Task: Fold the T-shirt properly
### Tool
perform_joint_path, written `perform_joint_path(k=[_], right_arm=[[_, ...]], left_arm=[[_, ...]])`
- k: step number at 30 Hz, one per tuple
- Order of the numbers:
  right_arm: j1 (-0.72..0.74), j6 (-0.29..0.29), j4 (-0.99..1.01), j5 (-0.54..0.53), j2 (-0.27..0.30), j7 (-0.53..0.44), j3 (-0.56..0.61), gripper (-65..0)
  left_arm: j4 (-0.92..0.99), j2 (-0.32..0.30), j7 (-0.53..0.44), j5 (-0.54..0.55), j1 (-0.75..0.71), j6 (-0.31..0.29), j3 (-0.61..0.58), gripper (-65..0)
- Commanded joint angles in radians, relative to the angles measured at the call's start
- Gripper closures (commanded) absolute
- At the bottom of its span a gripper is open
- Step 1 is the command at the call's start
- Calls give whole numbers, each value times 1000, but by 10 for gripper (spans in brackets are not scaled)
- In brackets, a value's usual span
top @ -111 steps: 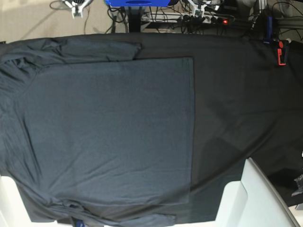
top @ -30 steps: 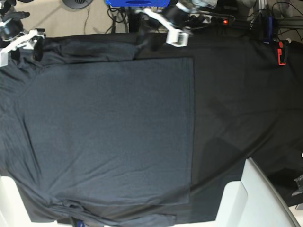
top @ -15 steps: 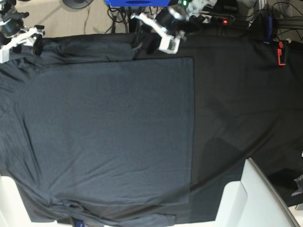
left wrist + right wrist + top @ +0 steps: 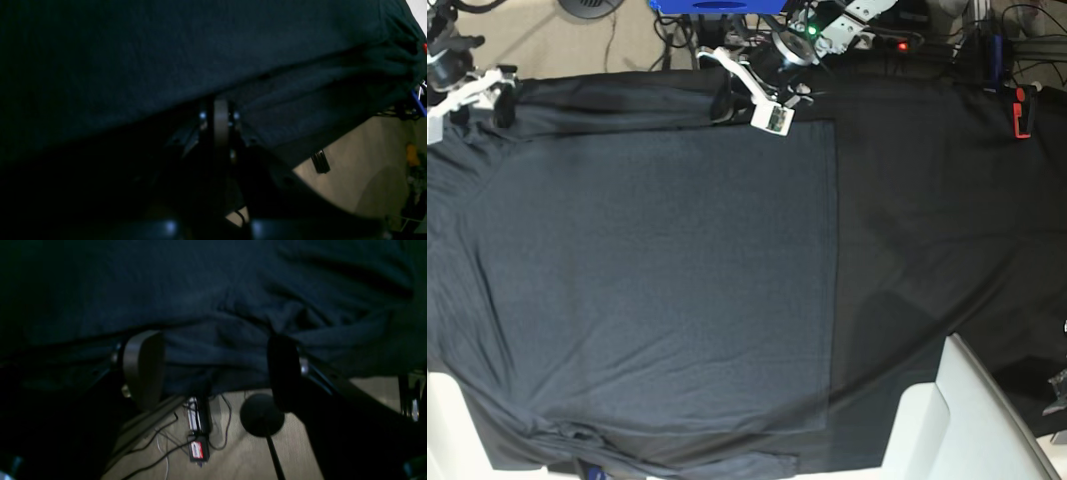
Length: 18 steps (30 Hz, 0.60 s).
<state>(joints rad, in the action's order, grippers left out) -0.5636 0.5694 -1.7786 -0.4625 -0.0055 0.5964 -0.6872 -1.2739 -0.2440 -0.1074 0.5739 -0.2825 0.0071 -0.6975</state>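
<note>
A tabletop (image 4: 947, 200) covered in black cloth filled most of the base view, with cables and equipment on the pale floor (image 4: 547, 50) along its far edge. The left gripper (image 4: 772, 110) sat at the far edge of the T-shirt (image 4: 657, 270), near the corner of the garment's folded side; in the left wrist view its jaws stood pressed together, with the dark fabric edge lying directly at their tips, but whether cloth was pinched between them could not be determined. The right gripper (image 4: 467, 95) was positioned at the far left corner of the tabletop, over the bunched sleeve area, with its jaws spread wide; in the right wrist view its two fingers (image 4: 143, 368) stood well apart with wrinkled fabric beyond them and nothing held. The T-shirt lay flat across the left and centre of the tabletop, its straight edge running down the middle. A red clamp (image 4: 1022, 112) was fixed at the far right edge.
</note>
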Motion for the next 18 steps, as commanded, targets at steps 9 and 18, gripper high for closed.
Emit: perform_joint_path(k=[9,18], right_arm=[[115,4,43,-6,11,-8,-208,-453],[258,2,342,-6,157,69,-242,-453]], left_arm=[[-152,-31,68,1,-11,-3,3,0],[-267,-73,127,1,-14,-3,2,0]])
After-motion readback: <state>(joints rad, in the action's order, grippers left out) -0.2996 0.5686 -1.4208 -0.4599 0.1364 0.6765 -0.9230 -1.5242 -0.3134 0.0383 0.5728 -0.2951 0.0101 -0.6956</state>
